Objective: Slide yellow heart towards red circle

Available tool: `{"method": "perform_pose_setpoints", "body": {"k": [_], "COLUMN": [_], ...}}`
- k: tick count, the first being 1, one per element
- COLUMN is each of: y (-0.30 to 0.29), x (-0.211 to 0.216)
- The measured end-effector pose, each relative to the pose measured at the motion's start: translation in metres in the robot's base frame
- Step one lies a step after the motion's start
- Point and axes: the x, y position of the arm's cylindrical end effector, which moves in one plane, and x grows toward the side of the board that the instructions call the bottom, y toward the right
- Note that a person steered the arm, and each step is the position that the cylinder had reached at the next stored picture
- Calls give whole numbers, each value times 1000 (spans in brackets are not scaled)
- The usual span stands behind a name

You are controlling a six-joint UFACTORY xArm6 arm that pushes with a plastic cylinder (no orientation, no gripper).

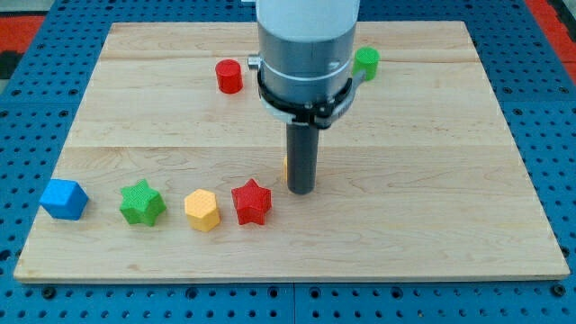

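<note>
The red circle block [229, 76] stands near the view's top, left of the arm's grey body. Only a thin yellow-orange sliver [284, 168] shows at the rod's left edge. It may be the yellow heart, but its shape is hidden behind the rod. My tip [301, 191] rests on the board near the middle, touching or just beside that sliver. The tip is right of the red star [251, 202] and well below the red circle.
A blue cube [64, 199], a green star [142, 202] and a yellow hexagon [202, 211] line up with the red star along the view's lower left. A green circle block [366, 62] sits at the top, right of the arm. The wooden board [432, 180] ends at blue pegboard.
</note>
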Motion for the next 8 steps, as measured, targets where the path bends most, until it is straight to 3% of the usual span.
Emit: {"method": "perform_pose_setpoints", "body": {"k": [3,6,8], "y": [48,-58,-77], "x": [-31,-53,-89]}}
